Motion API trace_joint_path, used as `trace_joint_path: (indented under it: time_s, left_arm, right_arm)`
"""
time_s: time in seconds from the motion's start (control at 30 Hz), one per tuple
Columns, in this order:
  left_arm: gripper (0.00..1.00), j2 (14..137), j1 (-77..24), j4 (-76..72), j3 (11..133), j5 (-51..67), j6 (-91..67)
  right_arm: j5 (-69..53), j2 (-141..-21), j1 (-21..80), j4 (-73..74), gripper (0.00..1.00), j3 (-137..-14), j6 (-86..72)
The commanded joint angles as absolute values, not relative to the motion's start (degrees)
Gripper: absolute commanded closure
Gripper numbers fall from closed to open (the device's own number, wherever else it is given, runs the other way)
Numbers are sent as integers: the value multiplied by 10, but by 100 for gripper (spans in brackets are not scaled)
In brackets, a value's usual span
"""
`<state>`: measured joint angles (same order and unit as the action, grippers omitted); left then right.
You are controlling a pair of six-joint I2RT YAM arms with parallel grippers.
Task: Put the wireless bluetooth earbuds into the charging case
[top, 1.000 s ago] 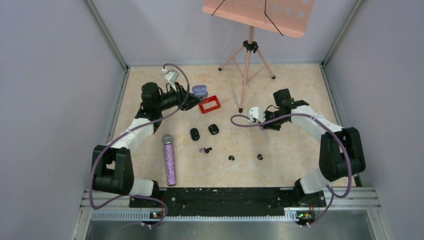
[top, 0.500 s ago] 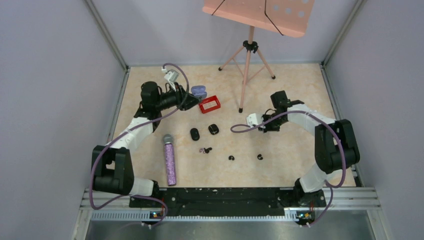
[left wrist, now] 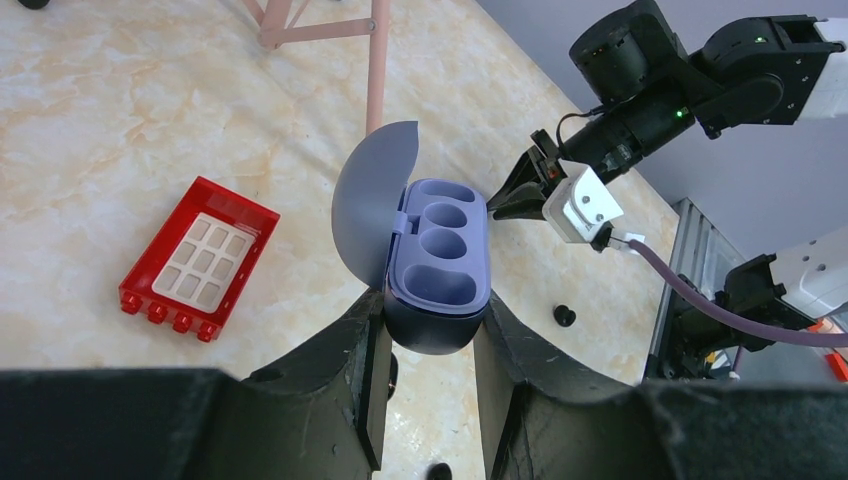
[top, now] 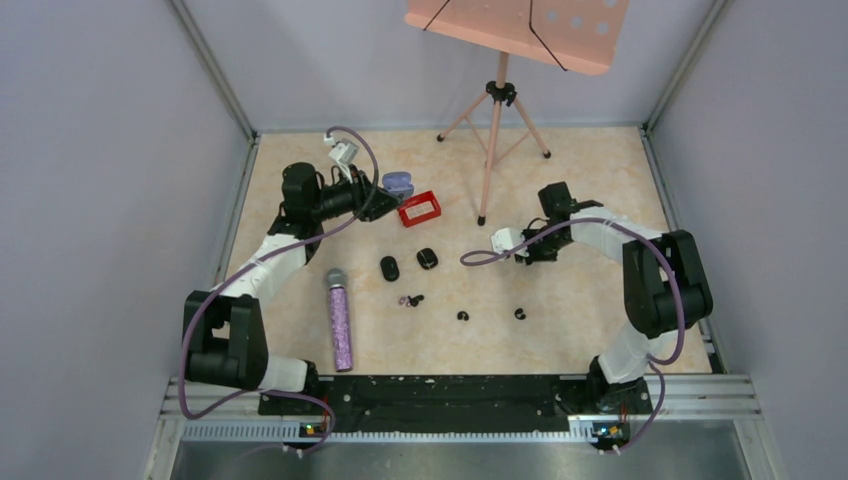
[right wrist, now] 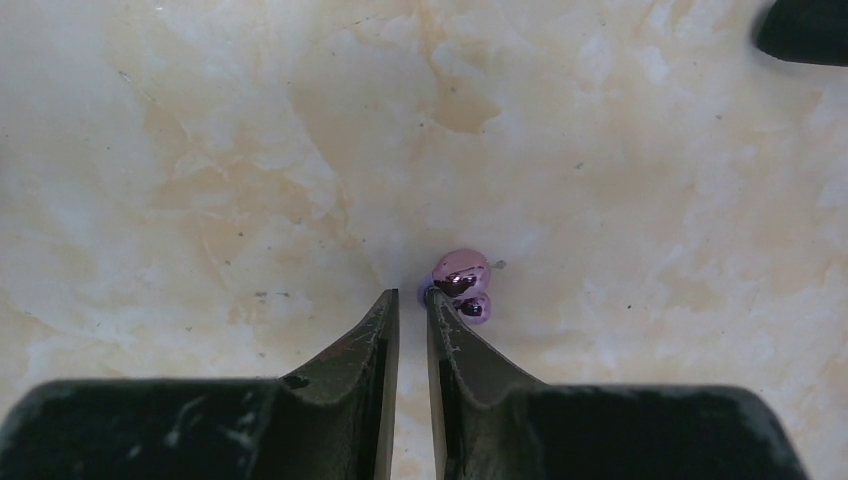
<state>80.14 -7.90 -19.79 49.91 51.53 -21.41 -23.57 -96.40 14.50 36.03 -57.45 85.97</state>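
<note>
My left gripper (top: pixel 383 202) is shut on an open purple charging case (top: pixel 398 183) and holds it above the table. The left wrist view shows the case (left wrist: pixel 440 250) with its lid up and its wells empty, gripped between my left gripper's (left wrist: pixel 432 306) fingers. My right gripper (top: pixel 533 252) points down at the table right of centre, jaws almost together with nothing between them (right wrist: pixel 412 295). A pinkish-purple earbud (right wrist: pixel 462 285) sits against the outer side of the right fingertip. Another pinkish earbud (top: pixel 405 300) and three black earbuds (top: pixel 416 299) (top: pixel 463 316) (top: pixel 519 314) lie on the table.
A red brick tray (top: pixel 419 208) lies beside the held case. Two black oval cases (top: pixel 389 268) (top: pixel 428 258) lie mid-table. A glittery purple microphone (top: pixel 340 318) lies front left. A pink music stand's tripod (top: pixel 493 130) stands at the back.
My right arm has swung in toward the left and its gripper has shifted slightly. The left arm and the case have not moved.
</note>
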Motion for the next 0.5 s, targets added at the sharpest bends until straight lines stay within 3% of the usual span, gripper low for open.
trace_joint_path:
  time_s: [0.0,0.37,0.47]
  left_arm:
    - [100,799,-75,-208,523,514,-205]
    - [100,803,-74,-204,526,518,-200]
    - [100,803,-74,-204,526,523,-198]
  right_arm:
    - [-242,-964,147,334,84,-589,875]
    - [-228,-1009,150,333,88,-595,883]
    - [-230,-1023,153,329,94,-601,873]
